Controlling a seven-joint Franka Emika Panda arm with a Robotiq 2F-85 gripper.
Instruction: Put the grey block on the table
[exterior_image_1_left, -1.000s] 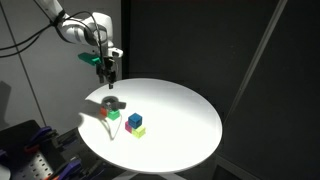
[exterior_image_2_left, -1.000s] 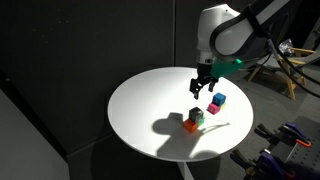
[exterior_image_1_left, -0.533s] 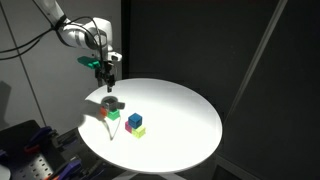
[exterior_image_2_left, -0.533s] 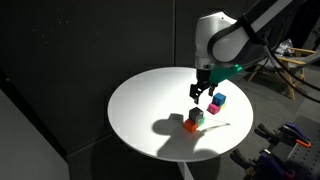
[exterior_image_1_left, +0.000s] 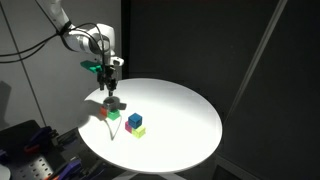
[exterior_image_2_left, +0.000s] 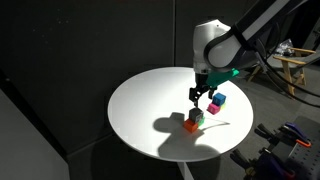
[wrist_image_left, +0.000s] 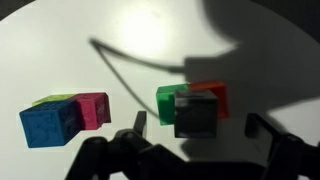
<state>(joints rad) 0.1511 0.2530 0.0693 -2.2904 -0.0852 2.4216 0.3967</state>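
The grey block (wrist_image_left: 196, 115) sits on top of a red cube (wrist_image_left: 212, 95) and a green cube (wrist_image_left: 166, 103) on the white table (wrist_image_left: 60, 50). In both exterior views the grey block (exterior_image_1_left: 111, 103) (exterior_image_2_left: 193, 114) is at the top of this small stack. My gripper (wrist_image_left: 197, 125) is open, with a finger on each side of the grey block's line, still above it. It hangs just over the stack in both exterior views (exterior_image_1_left: 110, 87) (exterior_image_2_left: 199, 95). It holds nothing.
A blue cube (wrist_image_left: 48, 125), a pink cube (wrist_image_left: 93, 110) and a yellow-green cube (wrist_image_left: 50, 101) stand clustered beside the stack. The blue cube also shows in an exterior view (exterior_image_1_left: 134, 121). The round table (exterior_image_1_left: 180, 110) (exterior_image_2_left: 140, 100) is wide; a dark backdrop surrounds it.
My gripper has moved down toward the stack with the grey block. The cubes have not moved.
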